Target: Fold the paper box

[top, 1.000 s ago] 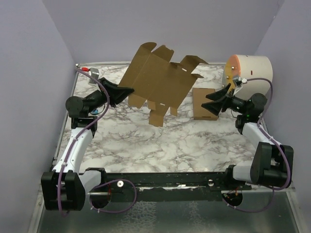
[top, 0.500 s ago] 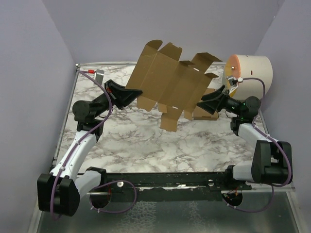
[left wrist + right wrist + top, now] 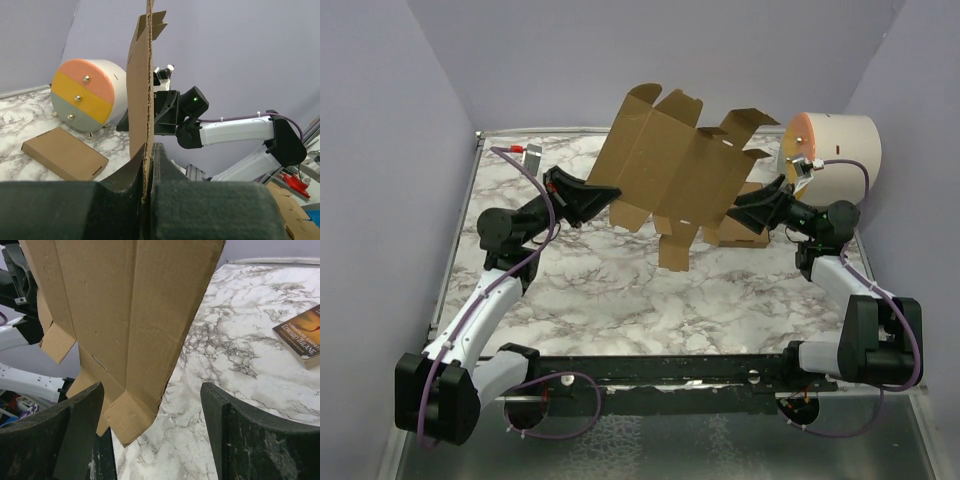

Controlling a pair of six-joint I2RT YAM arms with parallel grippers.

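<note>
Nearest the arm bases it's just bare marble desk (image 3: pixel 620 290). A bit farther in, the two arms reach toward each other from the left and right.

The left end effector (image 3: pixel 588 198) is clamped tight on the left edge of the paper box (image 3: pixel 675 165). In the left wrist view the cardboard edge runs straight up out of the pinched fingers (image 3: pixel 167 165). The paper box is an unfolded brown sheet with flaps and tabs, held up in the air over the middle of the desk. It's roughly upright and tilted, with several flaps hanging off its bottom edge.

The right end effector (image 3: pixel 745 208) is at the sheet's right side with its jaws spread wide. In its own camera the lower corner of the sheet sits between the two fingers (image 3: pixel 80 435) with a gap on both sides, so it's gripping nothing.

Just behind the right end effector a flat carton (image 3: pixel 748 236) lies on the desk. A book (image 3: pixel 302 335) lies flat on the marble too. Far right, a drum (image 3: pixel 835 150) lies on its side, its round face striped orange, yellow and grey.
</note>
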